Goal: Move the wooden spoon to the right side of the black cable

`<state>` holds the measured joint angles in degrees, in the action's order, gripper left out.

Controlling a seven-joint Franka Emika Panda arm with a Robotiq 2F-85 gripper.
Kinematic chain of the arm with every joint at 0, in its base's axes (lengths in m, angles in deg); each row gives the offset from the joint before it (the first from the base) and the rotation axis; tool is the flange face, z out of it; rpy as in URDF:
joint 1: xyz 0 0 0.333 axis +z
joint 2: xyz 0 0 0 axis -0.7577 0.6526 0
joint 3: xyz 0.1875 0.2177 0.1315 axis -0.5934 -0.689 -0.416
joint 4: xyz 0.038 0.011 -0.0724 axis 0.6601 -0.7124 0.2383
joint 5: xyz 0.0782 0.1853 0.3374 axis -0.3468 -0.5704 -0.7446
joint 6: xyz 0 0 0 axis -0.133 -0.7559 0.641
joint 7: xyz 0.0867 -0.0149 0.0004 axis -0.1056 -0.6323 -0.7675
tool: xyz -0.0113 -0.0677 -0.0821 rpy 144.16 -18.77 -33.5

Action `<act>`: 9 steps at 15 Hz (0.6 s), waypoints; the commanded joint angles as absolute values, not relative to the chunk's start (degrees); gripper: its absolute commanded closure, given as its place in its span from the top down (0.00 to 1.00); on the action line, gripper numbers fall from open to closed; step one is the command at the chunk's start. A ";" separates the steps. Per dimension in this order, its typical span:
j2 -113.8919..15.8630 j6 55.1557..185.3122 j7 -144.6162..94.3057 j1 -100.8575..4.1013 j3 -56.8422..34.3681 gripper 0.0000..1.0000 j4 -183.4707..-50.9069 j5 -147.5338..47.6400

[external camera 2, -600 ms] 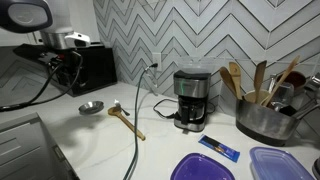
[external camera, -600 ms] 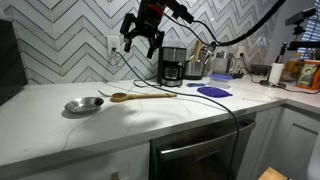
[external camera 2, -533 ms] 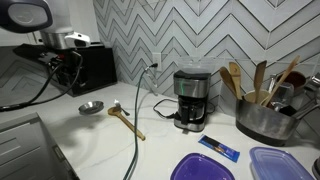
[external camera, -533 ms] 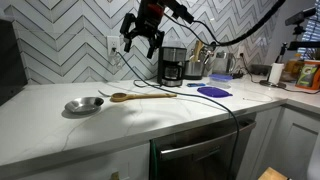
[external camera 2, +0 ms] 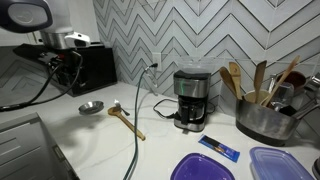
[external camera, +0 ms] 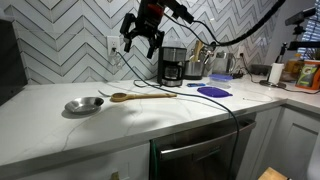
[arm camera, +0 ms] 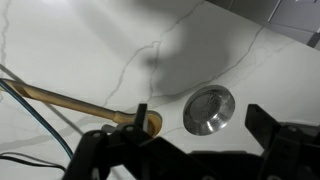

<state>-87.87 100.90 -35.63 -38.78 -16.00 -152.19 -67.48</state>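
Note:
The wooden spoon [external camera: 143,96] lies flat on the white marble counter, its bowl toward the round metal bowl [external camera: 84,104]. It also shows in the other exterior view [external camera 2: 126,121] and in the wrist view [arm camera: 80,105]. The thin black cable [external camera: 205,101] runs from the wall outlet across the counter and over the front edge; it shows in an exterior view [external camera 2: 138,120] beside the spoon. My gripper [external camera: 142,42] hangs open and empty high above the counter, above the spoon; in the wrist view [arm camera: 205,120] its fingers frame the spoon's bowl and the metal bowl [arm camera: 209,108].
A black coffee maker [external camera 2: 190,100] stands by the wall. A pot with upright utensils [external camera 2: 262,115], purple lids [external camera: 212,91] and a toaster-like black box [external camera 2: 95,68] are on the counter. Counter front edge [external camera: 150,135] drops to a dishwasher.

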 commanded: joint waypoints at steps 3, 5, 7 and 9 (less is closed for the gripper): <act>-87.84 100.71 -35.93 -39.85 -16.91 1.00 -152.07 -67.88; -87.84 100.71 -35.93 -39.85 -16.91 1.00 -152.07 -67.88; -87.10 99.79 -37.45 -39.60 -16.54 1.00 -151.41 -67.88; -84.40 97.19 -43.84 -38.78 -15.86 1.00 -149.22 -66.57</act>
